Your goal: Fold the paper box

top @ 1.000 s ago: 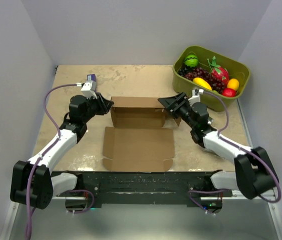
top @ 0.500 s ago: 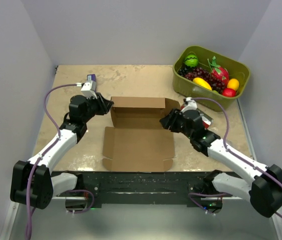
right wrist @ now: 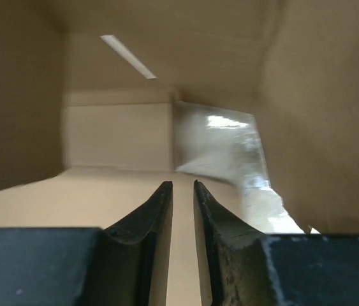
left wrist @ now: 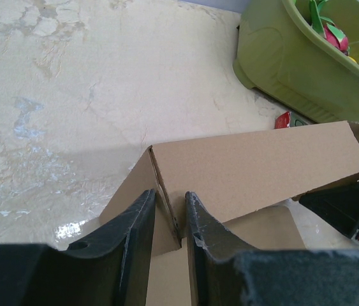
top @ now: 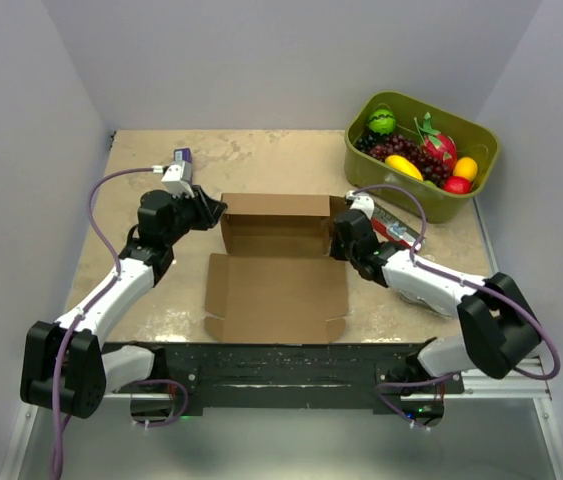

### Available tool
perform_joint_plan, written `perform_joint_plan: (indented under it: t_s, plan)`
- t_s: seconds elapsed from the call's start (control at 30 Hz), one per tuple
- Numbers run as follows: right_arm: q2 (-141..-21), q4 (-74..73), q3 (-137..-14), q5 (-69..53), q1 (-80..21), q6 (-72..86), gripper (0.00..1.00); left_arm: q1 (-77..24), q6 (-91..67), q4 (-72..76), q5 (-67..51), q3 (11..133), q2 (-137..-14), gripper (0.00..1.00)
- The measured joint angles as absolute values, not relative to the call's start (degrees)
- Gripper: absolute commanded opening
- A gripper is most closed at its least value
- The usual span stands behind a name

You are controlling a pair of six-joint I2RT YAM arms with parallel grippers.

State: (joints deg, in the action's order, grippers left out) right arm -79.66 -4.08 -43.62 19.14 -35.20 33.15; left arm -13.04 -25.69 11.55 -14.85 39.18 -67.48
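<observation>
The paper box (top: 276, 285) is a brown cardboard sheet at the table's middle, with its far wall folded upright and its near panel lying flat. My left gripper (top: 215, 212) is at the wall's left end. In the left wrist view the left gripper (left wrist: 169, 193) is shut on the upright cardboard edge of the box (left wrist: 262, 159), one finger on each side. My right gripper (top: 339, 237) is at the box's right end. In the right wrist view the right gripper (right wrist: 182, 183) is nearly closed and empty, low over the cardboard floor (right wrist: 102, 134), with brown walls around it.
An olive-green bin (top: 431, 200) of toy fruit stands at the back right and also shows in the left wrist view (left wrist: 294, 70). A red and white packet (top: 398, 229) lies between the bin and my right arm. White walls enclose the table.
My right gripper has swung from the box's right flap, jaws open, down into the box's right end and has closed. The left arm and its grip have not moved.
</observation>
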Motion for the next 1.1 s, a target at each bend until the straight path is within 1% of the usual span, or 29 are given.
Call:
perform_joint_plan:
  t_s: [0.13,0.27,0.43,0.67,0.87,1.1]
  plan:
    - [-82.00,-3.49,-43.62,22.81,-35.20,32.86,0.21,-13.06,-25.67,11.49,-14.81,39.24,-67.48,0.30]
    - [-84.51,-0.51,-43.62,23.40,-35.20,32.40,0.21,-13.06,-25.67,11.49,-14.81,39.24,-67.48,0.30]
    - [-87.24,4.69,-43.62,21.74,-35.20,31.42,0.21,-13.06,-25.65,11.46,-14.79,39.27,-67.53,0.30]
    - [-88.07,11.64,-43.35,19.51,-35.20,30.59,0.21,-13.06,-25.36,11.44,-14.61,39.38,-67.61,0.30]
    - [-92.64,15.84,-43.22,18.15,-35.03,30.85,0.19,-13.17,-25.23,11.27,-14.35,39.44,-67.64,0.30]
    - [-93.38,20.69,-42.02,16.91,-34.83,31.42,0.18,-13.17,-24.86,11.20,-14.31,39.51,-67.64,0.30]
